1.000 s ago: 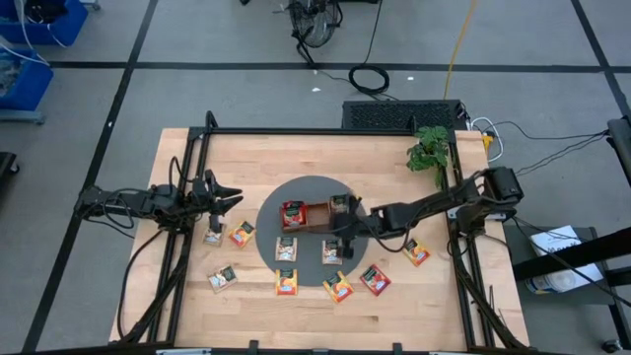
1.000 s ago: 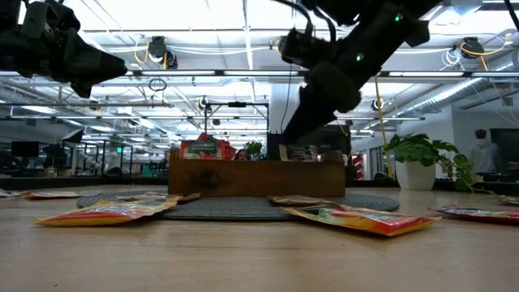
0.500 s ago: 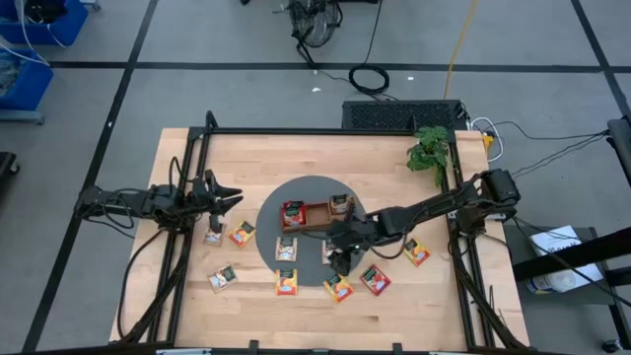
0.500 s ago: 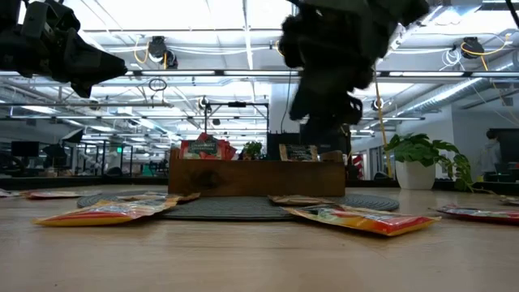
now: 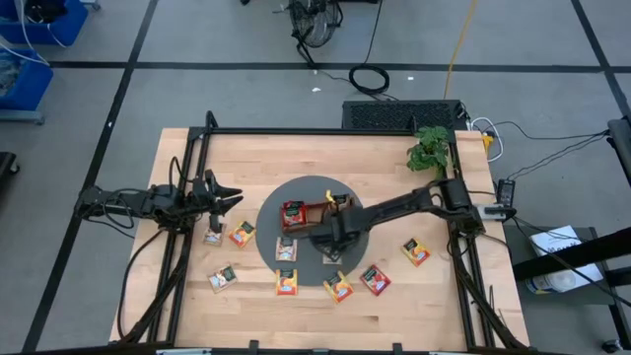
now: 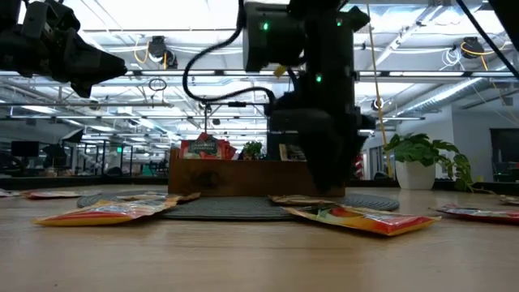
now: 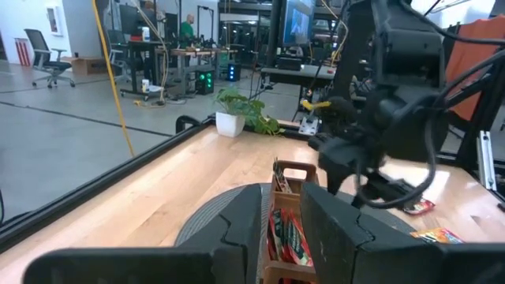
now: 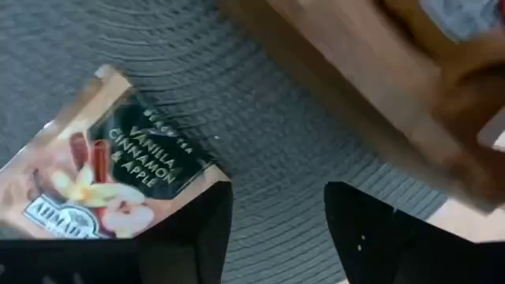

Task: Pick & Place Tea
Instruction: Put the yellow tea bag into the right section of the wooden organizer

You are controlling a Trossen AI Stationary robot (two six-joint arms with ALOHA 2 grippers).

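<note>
High view: you look straight down on the whole table (image 5: 197, 306).
Low view: you look level across it — tabletop height.
Wrist views: left faces across the wooden tray (image 7: 286, 197); right sits close over the grey mat (image 8: 276, 197) — shared ground.

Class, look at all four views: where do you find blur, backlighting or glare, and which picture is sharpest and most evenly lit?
High view: even light, sharp throughout. Low view: bright ceiling lights behind leave the right arm a dark silhouette, and the near packet looks soft. Left wrist view: that arm's own fingers are dark. Right wrist view: the wooden tray is smeared, while the packet's print stays readable.
</note>
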